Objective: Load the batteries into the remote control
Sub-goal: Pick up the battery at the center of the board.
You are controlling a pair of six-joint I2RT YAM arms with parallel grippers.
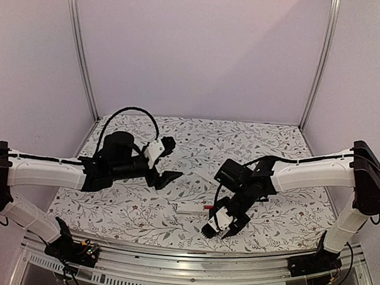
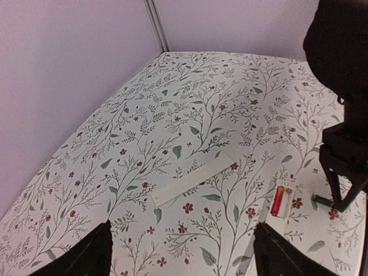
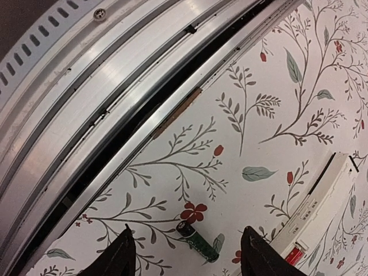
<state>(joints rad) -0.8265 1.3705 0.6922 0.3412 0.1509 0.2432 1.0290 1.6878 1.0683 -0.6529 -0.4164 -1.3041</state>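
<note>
The right gripper [image 3: 188,230] hung open over the small dark cylindrical battery [image 3: 197,241], lying near-side of the slim white plastic remote control [image 3: 319,198]; closing squarely across its middle looked best. The left gripper [image 2: 183,225] gaped, empty.

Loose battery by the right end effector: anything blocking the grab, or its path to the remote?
Nothing visible. The loose battery lies on cloth ahead of the right end effector's open fingers; only cloth separates it from the remote control.
</note>
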